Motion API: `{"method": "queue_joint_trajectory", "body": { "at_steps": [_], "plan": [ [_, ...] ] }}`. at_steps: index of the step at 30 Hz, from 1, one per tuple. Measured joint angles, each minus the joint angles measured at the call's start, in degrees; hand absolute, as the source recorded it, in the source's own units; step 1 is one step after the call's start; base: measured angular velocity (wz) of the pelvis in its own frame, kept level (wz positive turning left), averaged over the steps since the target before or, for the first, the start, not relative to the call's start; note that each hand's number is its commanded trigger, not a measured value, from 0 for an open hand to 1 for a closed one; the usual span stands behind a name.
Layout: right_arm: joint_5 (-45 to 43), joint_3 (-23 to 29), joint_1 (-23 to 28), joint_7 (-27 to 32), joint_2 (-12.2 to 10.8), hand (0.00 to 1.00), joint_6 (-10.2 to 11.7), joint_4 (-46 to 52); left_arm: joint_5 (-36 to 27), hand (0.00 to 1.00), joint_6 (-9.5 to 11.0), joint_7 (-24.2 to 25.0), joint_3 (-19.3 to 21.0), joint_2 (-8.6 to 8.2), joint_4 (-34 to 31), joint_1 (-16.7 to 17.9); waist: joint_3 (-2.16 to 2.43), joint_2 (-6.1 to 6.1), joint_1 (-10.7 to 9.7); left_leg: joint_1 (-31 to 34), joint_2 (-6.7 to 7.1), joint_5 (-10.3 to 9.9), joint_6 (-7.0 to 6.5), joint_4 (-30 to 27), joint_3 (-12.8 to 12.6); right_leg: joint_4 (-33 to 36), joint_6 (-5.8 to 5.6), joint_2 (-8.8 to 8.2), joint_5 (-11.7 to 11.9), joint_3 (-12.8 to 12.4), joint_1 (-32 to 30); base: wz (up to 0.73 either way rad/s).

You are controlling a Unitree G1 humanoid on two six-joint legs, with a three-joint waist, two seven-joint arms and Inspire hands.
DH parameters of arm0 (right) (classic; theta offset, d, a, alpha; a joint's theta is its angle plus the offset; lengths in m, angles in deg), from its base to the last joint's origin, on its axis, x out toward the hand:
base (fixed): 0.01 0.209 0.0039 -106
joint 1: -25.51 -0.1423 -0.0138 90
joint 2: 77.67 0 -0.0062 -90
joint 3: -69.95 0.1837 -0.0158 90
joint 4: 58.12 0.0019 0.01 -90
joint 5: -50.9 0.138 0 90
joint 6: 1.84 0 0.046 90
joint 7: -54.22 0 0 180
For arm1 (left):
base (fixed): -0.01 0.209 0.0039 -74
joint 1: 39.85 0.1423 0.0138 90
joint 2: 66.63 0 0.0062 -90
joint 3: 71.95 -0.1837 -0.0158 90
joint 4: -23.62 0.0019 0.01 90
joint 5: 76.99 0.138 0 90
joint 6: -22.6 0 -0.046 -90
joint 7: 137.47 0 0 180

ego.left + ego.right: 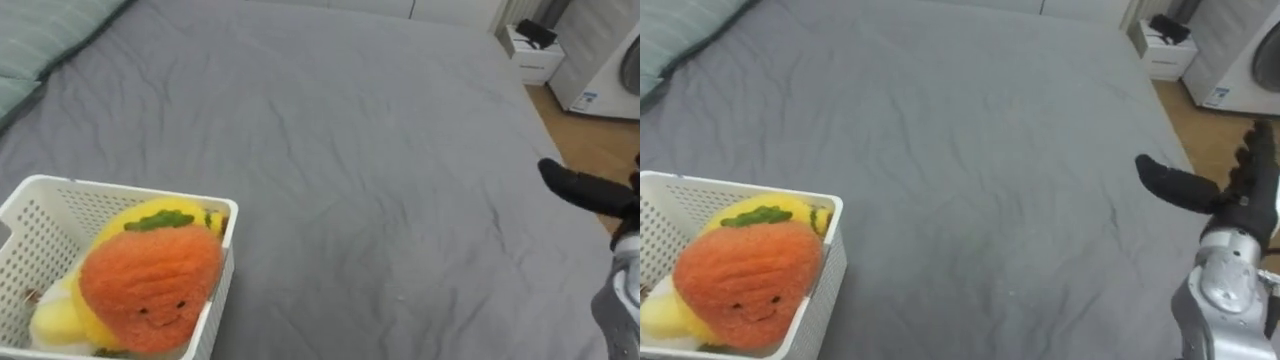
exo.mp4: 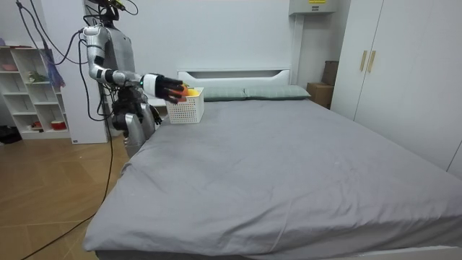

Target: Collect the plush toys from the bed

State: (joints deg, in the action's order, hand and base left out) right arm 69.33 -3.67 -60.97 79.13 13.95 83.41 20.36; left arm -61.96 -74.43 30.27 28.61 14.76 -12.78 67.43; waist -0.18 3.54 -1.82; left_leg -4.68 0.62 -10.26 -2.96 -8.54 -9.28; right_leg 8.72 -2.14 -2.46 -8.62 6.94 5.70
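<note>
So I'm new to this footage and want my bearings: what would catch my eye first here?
The orange plush toy with a stitched smile draws the eye first. It sits on top of a yellow toy in the white basket, at the lower left of the eye views. Around it stretches the wide grey bed, and the robot's right hand, open and holding nothing, comes in at the right.

One bed [image 2: 289, 166], two pillows [image 2: 278, 92]. One basket [image 1: 30, 215] — in it one orange toy [image 1: 150, 285] and yellow plush [image 1: 55, 320], whether one piece or two I cannot tell. One nightstand [image 1: 535, 55], one washer [image 1: 610, 70], one shelf [image 2: 32, 90] — and one wardrobe [image 2: 404, 79].
</note>
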Motion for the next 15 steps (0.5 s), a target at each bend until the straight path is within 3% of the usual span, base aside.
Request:
{"method": "queue_joint_trajectory", "body": {
  "at_steps": [4,7,12,15],
  "plan": [
    [3.9,1.1,3.6,3.4,-1.6,0.0,2.3,-7.8,-2.1,0.0,0.1,0.0,0.4,0.03,0.2,0.3,0.09,-0.53,-0.8,0.1,-0.19,-0.4,0.12,0.2,0.0,0.0,0.0,0.22,0.0,-0.6,0.0,-0.05],
    [5.4,1.1,4.5,4.1,-3.2,0.0,2.9,-15.0,-2.0,0.0,0.1,0.0,0.5,0.0,0.3,0.5,0.19,-0.82,-1.0,0.0,-0.44,-0.6,0.21,-0.1,-0.8,0.0,0.01,0.39,0.0,-0.9,0.0,-0.06],
    [8.9,1.4,5.8,0.1,-3.5,0.0,3.0,-38.6,-1.7,0.0,0.9,0.0,3.0,-0.2,1.8,1.2,0.32,-1.0,-1.3,-1.0,-0.74,-0.9,0.43,-0.1,-0.9,-0.1,0.06,0.63,0.0,-0.8,0.9,-0.03],
    [8.8,3.0,7.3,-2.9,-4.1,0.0,2.8,-47.1,-0.2,0.0,0.9,0.2,4.1,-0.11,2.2,1.7,0.47,-1.28,-1.3,-1.3,-0.75,-0.9,0.5,-0.1,-1.0,-0.1,0.34,0.64,-0.2,-1.0,1.0,-0.06]
  ]
}}
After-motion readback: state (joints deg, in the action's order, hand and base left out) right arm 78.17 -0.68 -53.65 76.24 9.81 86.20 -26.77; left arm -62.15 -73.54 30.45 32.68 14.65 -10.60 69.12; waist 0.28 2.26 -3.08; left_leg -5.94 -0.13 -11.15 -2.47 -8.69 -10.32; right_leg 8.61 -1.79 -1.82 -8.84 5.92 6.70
